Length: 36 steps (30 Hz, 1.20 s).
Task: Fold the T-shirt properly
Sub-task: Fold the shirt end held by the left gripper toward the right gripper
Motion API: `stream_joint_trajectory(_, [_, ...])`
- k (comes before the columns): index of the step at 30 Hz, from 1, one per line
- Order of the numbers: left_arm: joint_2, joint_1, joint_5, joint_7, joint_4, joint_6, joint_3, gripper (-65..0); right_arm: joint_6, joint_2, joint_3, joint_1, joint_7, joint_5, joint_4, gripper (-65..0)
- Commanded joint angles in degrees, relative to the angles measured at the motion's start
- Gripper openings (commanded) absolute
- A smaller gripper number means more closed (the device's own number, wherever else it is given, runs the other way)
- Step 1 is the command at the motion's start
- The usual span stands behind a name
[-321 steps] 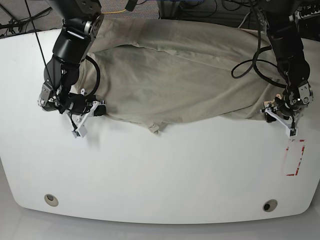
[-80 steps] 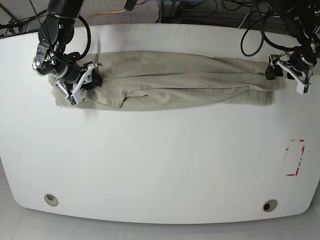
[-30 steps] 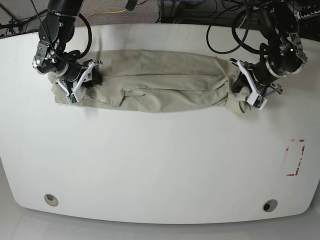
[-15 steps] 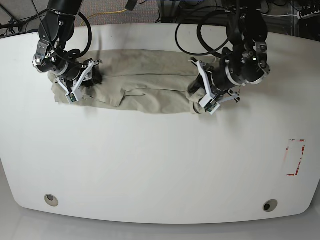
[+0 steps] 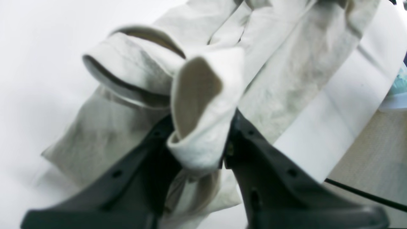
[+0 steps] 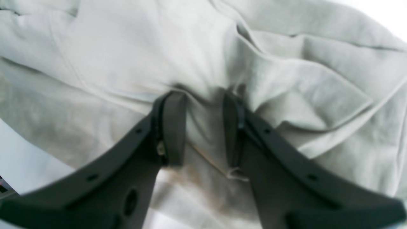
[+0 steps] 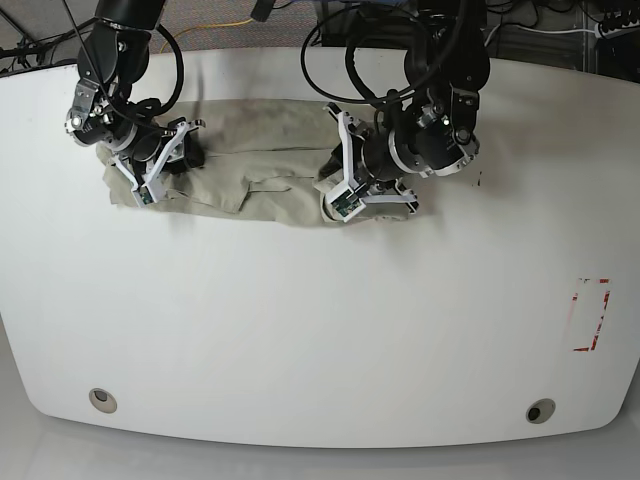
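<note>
left gripper [image 7: 338, 190] clamped on the t-shirt [image 7: 270, 160] end, mid-frame; right gripper [image 7: 160, 165] pinches cloth at upper left. carry the end flat, square over the pinned one, before letting go.

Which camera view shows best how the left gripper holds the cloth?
The left wrist view: the left gripper is shut on a bunched fold of the T-shirt. The base view shows that gripper small, at the shirt's end. The right wrist view shows only the right gripper.
</note>
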Motion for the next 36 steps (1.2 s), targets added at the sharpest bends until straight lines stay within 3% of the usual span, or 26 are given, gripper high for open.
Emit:
stream_joint_trajectory(1, [0.49,-1.76,-0.82,-1.4,-0.57,-0.06,0.12,-51.5,-0.29,-0.6,0.19,-0.26,-2.28,-1.71,0.19,-45.3])
stream_joint_trajectory(7, [0.49,-2.38,-0.99,-1.4,-2.51,-0.06,1.44,-41.4,-0.29,-1.04,0.19,-0.44,-2.28,-1.71,0.19,-45.5])
stream_joint_trajectory(13, [0.49,-2.99,-0.99,-1.23,-2.24,-0.06,9.62,-40.8,-0.29,-1.13,0.19,-0.44,-2.28,-1.71,0.72,-45.5])
stream_joint_trajectory(19, [0.49,-3.87,-1.08,-1.31,0.84,-0.06,10.14,-40.8,-0.29,-1.13,0.19,-0.44,-2.54,-1.71,3.88,-45.5])
stream_joint_trajectory(26, [0.23,-3.79,-0.82,-1.05,1.71,-0.06,-0.05,-40.8,-0.29,-1.13,2.21,0.0,-3.15,-1.71,8.1,-45.2])
stream_joint_trajectory(31, [-5.48,-1.5,-0.82,-1.58,1.63,-0.06,-6.12,-41.1,-0.29,-1.22,7.48,1.94,-8.34,-1.62,13.11,-44.4])
stream_joint_trajectory(34, [-7.33,0.35,-0.82,-4.48,0.48,-0.06,-10.34,-41.1,-0.29,-3.15,15.31,5.54,-12.91,-0.57,13.55,-33.6])
stream_joint_trajectory(36, [-7.68,2.81,-0.82,-6.5,0.04,-0.06,-12.62,-41.1,-0.29,-3.15,21.55,7.04,-16.69,0.22,13.55,-21.7])
